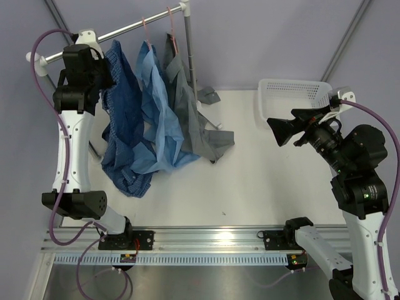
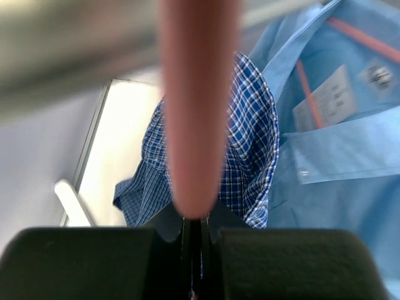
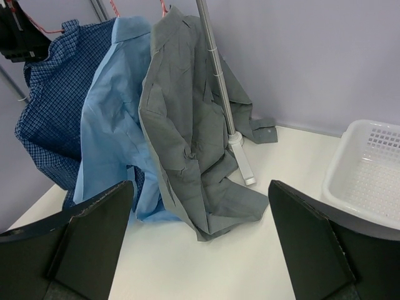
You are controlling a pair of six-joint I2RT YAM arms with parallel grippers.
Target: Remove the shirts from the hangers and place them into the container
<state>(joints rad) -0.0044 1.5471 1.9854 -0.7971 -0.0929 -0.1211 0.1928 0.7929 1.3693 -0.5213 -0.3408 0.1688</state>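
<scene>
Pink hanger [image 2: 197, 112] pinched tight in the left gripper [image 2: 192, 226], checked shirt [image 1: 122, 125] hanging over the table's [image 1: 250, 187] far-left corner. Lift it straight up off the rail [image 1: 125, 28]. The right gripper [image 1: 284, 131] gapes, empty, near the container [image 1: 294, 84].

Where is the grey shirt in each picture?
Top: grey shirt hangs rightmost of the three, upper middle.
Left wrist: not in it.
Right wrist: grey shirt fills the middle, hem on the table.
Shared landmark: light blue shirt, in all three views, directly left of the grey one where both show.
</scene>
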